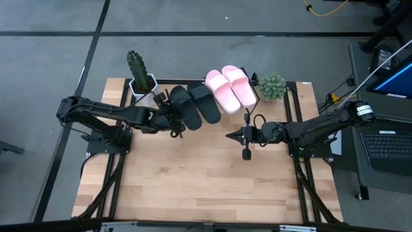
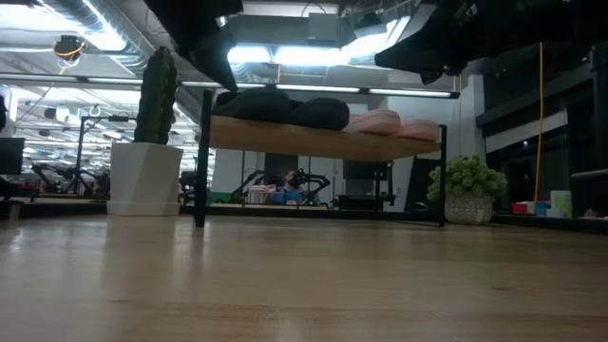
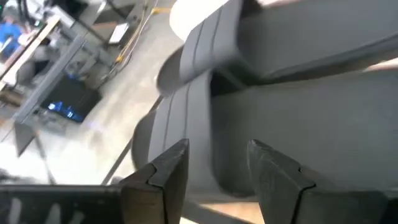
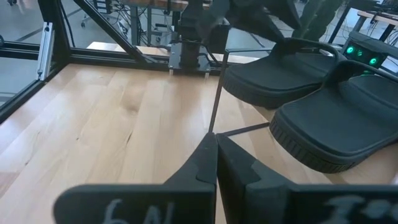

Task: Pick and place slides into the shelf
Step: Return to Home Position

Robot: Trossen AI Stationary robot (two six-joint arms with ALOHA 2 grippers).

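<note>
The shelf stands at the table's far middle and carries four slides side by side, soles down on its slanted board. Two black slides lie on its left half, two pink slides on its right half. My left gripper is open at the left side of the leftmost black slide, its fingers by the strap with a gap showing. My right gripper hangs shut over the table in front of the shelf, holding nothing; in its wrist view the black slides lie ahead.
A cactus in a white pot stands at the shelf's left end. A round green plant sits at its right end. The shelf's thin black wire leg rises just ahead of my right gripper. Bare wooden tabletop stretches toward the near edge.
</note>
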